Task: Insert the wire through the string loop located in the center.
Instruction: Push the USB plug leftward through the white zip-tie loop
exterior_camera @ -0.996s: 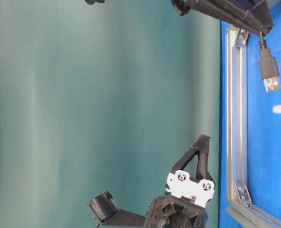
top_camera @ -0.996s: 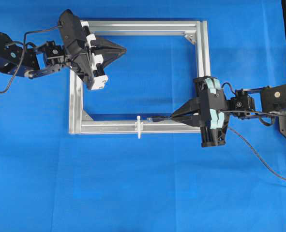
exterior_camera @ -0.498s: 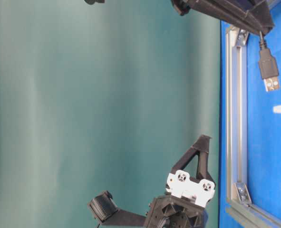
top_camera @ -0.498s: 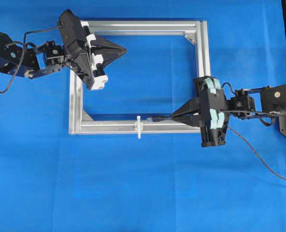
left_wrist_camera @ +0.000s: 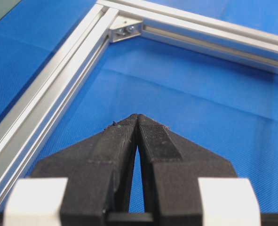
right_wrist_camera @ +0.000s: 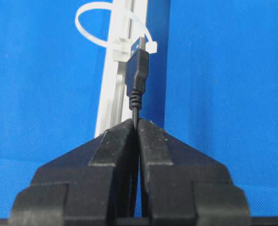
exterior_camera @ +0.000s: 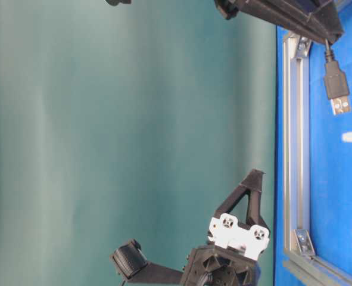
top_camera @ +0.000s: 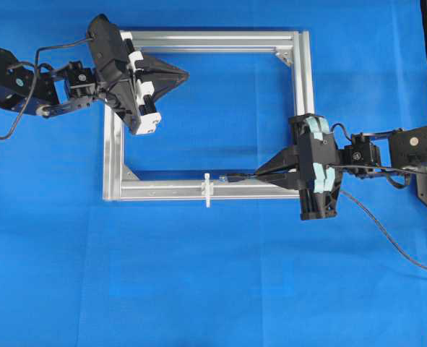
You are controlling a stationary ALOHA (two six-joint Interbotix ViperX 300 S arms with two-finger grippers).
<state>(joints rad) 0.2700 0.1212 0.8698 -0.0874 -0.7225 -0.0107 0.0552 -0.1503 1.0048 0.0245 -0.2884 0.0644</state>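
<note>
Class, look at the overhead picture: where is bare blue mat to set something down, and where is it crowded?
Free: the mat below the frame, and inside it. Crowded: its lower bar, where the right gripper holds the wire beside the string loop.

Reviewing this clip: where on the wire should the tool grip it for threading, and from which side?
Grip the wire on the thin cable just behind the plug's ribbed collar, coming from the end away from the string loop. That leaves the rigid plug sticking out ahead, pointing at the loop. The right tool is shut on the wire there; a grip farther back would probably let the tip droop.
</note>
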